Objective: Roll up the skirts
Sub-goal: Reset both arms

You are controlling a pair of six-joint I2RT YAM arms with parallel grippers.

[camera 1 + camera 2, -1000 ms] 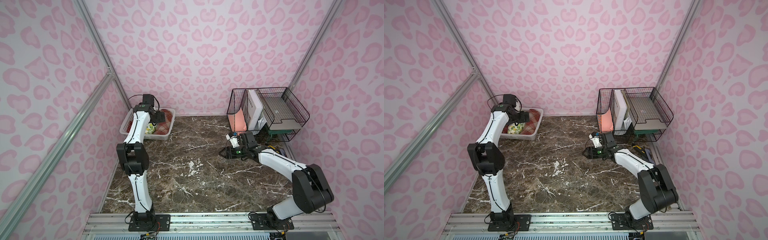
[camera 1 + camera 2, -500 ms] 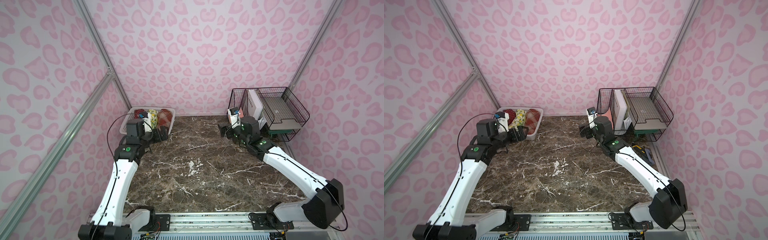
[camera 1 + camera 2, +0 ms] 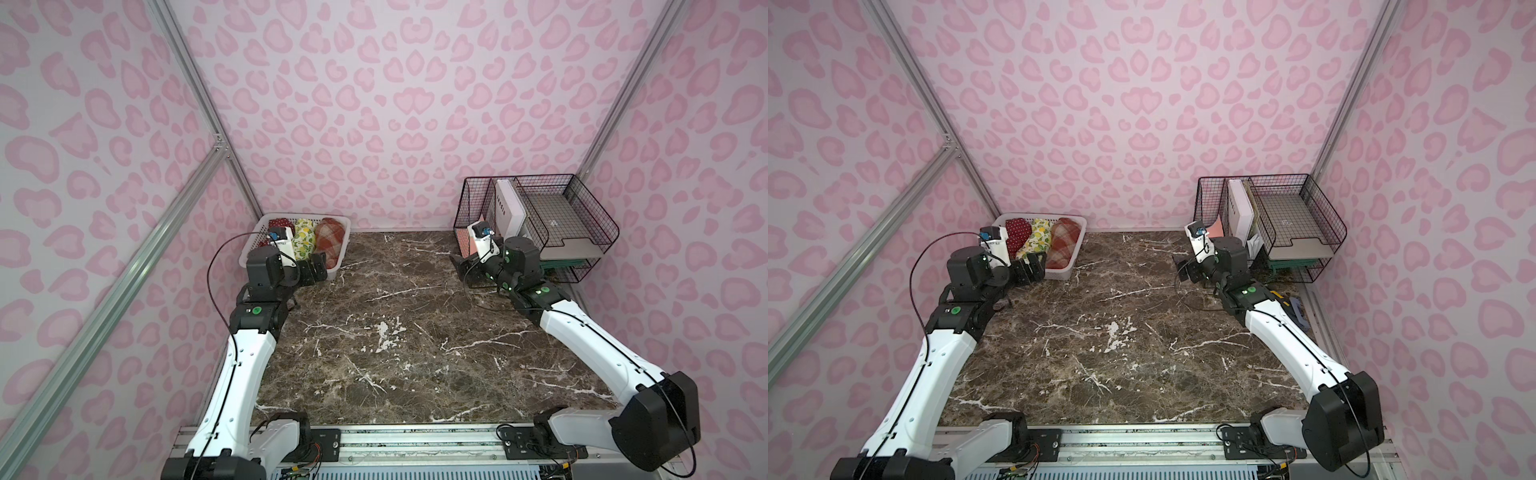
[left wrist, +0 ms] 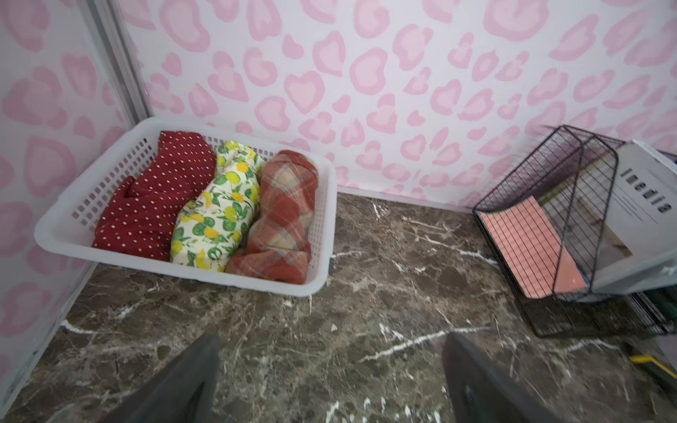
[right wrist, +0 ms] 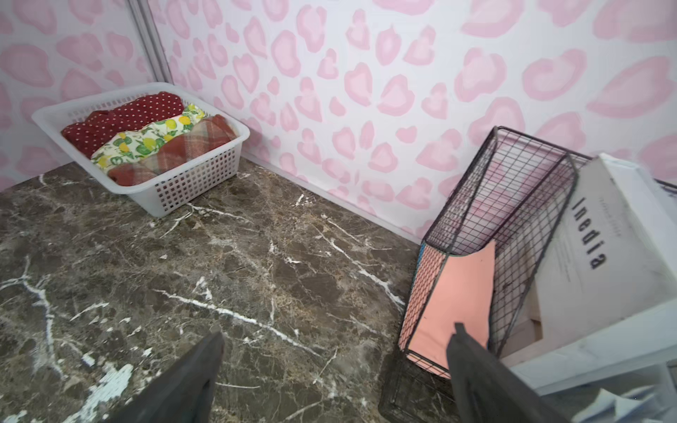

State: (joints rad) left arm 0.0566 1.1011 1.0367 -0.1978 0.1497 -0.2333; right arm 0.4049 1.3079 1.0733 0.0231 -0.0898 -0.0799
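1. Big brown marble tabletop (image 3: pixel 374 332) with white veins, pink heart-print walls on three sides.
2. The black wire desk rack (image 3: pixel 540 178) is in the far right corner. A white box marked "Inedia" (image 5: pixel 593 256) stands in it, with a salmon-pink folder (image 5: pixel 454 293) leaning in the slot next to it.
3. The white perforated basket (image 4: pixel 326 227) is in the far left corner, against the walls.
4. All three skirts are rolled and lying side by side in that basket. The red polka-dot skirt (image 4: pixel 154 205) is nearest the side wall, the lemon-print skirt (image 4: pixel 216 216) is in the middle and the rust plaid skirt (image 4: pixel 284 219) is on the table side.
5. The left gripper (image 4: pixel 329 340) hangs over the marble just in front of the basket, jaws spread wide and holding nothing. In both top views its wrist blocks the basket's near corner and part of the red roll.
6. The right gripper (image 5: pixel 337 335) is right beside the rack's front corner, also spread wide with nothing in it. One finger overlaps the folder in the wrist view, and I can't tell if it touches.
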